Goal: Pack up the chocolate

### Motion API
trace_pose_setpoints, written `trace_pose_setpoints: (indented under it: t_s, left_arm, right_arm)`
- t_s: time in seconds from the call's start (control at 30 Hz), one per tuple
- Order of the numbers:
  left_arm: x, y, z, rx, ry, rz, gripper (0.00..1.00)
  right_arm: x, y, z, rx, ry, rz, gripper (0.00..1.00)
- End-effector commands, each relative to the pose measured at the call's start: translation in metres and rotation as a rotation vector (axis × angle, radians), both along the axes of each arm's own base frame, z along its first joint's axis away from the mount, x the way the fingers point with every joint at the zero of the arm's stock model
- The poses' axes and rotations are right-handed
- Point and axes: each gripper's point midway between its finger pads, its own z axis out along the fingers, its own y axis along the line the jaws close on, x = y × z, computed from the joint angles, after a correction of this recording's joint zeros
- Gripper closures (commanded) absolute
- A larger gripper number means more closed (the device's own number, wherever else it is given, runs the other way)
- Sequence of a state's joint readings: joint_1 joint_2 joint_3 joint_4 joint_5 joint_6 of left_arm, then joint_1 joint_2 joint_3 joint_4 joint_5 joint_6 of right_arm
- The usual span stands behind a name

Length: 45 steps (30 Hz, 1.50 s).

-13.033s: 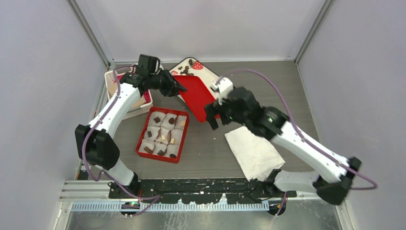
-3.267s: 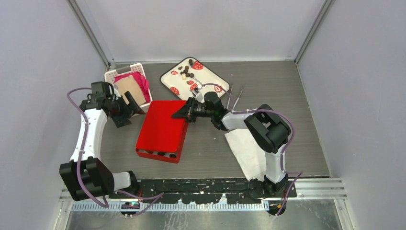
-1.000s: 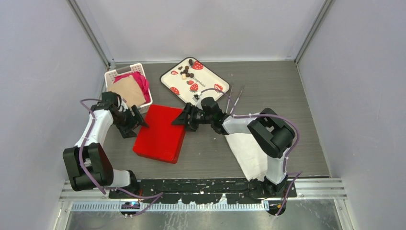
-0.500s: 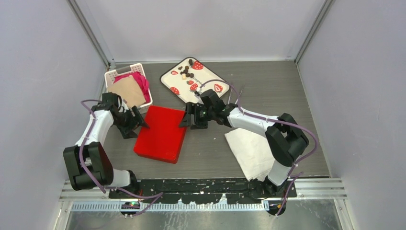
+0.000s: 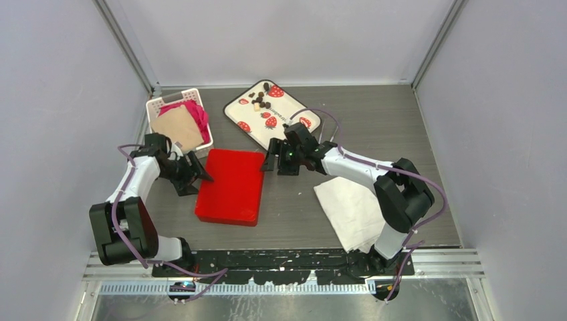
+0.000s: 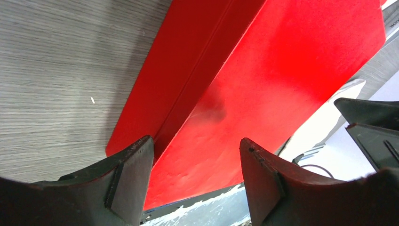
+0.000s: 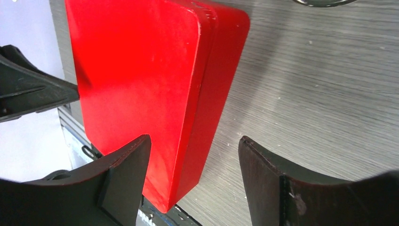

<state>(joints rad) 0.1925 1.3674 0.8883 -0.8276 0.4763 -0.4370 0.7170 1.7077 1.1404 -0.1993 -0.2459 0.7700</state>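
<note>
While both arms were parked low on either side of the box, here's how it read, left to right. A white basket (image 5: 155, 107) with pink and tan stuff in it sat at the far left. The left gripper (image 5: 197, 179) was down at the left long edge of the closed red box (image 5: 229, 187), jaws spread and not pinching anything. Its wrist view just showed the box's side running off between them. The box lay flat on the tabletop (image 5: 374, 120), long axis roughly near-to-far and a bit skewed. Whatever was inside, I couldn't see.

The right gripper (image 5: 277, 166) hovered at the far right corner of the box, also spread wide, holding nothing.

The only chocolate (image 5: 259, 101) in view was a small loose cluster on the strawberry-print tray (image 5: 294, 107), up at its far corner. It was mostly little dark brown bits with one or two pale ones, tiny next to the tray. It lay beyond the right gripper, further from the bases and slightly to its left, well apart from both grippers. The right arm looked clearly nearer to the chocolates, so if more pieces need packing I'd guess that arm reaches away and over the tray for them. Pieces that small will probably want a careful pinch.

A crumpled white napkin (image 5: 351, 207) lay off to the right.
</note>
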Motion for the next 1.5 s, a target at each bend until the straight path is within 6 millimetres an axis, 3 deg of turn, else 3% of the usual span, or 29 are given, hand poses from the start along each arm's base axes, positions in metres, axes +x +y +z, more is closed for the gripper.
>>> trace_pose_setpoints:
  t_s: [0.0,0.13,0.27,0.53,0.63,0.87,1.03,1.3,1.47]
  left_arm:
    - [0.004,-0.010,0.015,-0.054,-0.045,-0.016,0.32]
    - [0.008,0.000,0.014,0.003,-0.038,0.005,0.33]
    - [0.011,0.007,0.002,0.034,0.005,0.021,0.41]
    - [0.023,0.009,-0.004,0.037,0.005,0.027,0.44]
    - [0.026,0.010,-0.004,0.038,0.006,0.026,0.44]
    - [0.030,0.011,-0.003,0.036,0.003,0.025,0.42]
    - [0.032,0.011,-0.003,0.034,0.000,0.022,0.40]
    - [0.034,0.007,-0.008,0.013,0.012,0.018,0.41]
    - [0.031,-0.008,-0.010,-0.002,0.017,-0.012,0.44]
  right_arm:
    - [0.016,-0.005,0.037,0.016,-0.103,-0.056,0.28]
    - [0.024,-0.004,0.044,-0.036,-0.156,-0.044,0.36]
    - [0.027,0.009,0.047,-0.098,-0.185,0.027,0.58]
    - [0.045,0.045,0.042,-0.082,-0.222,0.118,0.63]
    - [0.052,0.055,0.031,-0.092,-0.211,0.139,0.63]
    - [0.079,0.040,0.002,-0.214,-0.201,0.053,0.65]
    - [0.083,0.042,-0.008,-0.228,-0.185,0.046,0.67]
    - [0.087,0.045,0.033,-0.178,-0.263,0.034,0.67]
    - [0.079,0.041,0.063,-0.115,-0.317,0.032,0.66]
